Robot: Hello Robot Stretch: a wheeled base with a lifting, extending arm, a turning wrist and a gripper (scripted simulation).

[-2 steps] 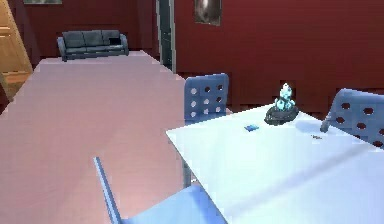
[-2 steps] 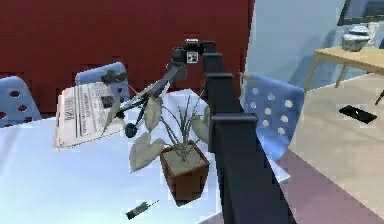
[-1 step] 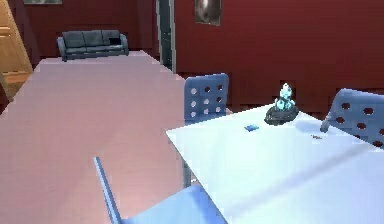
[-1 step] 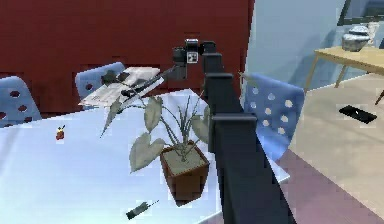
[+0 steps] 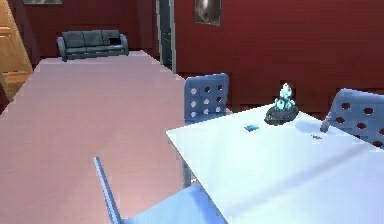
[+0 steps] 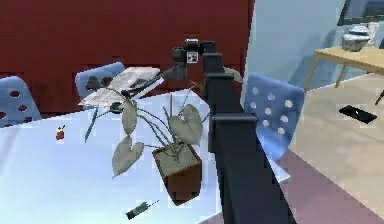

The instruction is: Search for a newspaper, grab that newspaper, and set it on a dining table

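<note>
Newspaper (image 6: 120, 88) upper centre-left, just left of gripper (image 6: 168, 70), over white dining table (image 6: 40, 170); unclear whether held, finger state unreadable. Likely light, floppy, slippery: best taken at folded edge.

Dining table (image 6: 40, 172) middle blocked by a leafy potted plant (image 6: 178, 165) beside the arm (image 6: 235, 150), far edge lined by blue chairs (image 6: 275, 105), bare surface kept at the arm side view's left
</note>
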